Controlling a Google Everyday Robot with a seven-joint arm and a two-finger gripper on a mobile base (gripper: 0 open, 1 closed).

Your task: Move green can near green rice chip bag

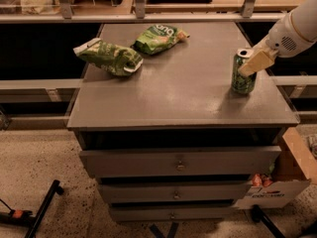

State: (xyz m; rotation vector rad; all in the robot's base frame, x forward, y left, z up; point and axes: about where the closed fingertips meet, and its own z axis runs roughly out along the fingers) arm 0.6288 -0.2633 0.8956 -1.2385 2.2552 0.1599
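Currently my hand meets the upright can near its top, at the tabletop right edge; grip, I cannot tell. Rice chip bag lies well left, back edge.

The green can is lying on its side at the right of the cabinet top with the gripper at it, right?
Not quite. The camera view shows the green can standing upright, at the right of the cabinet top, with the gripper at its upper part.
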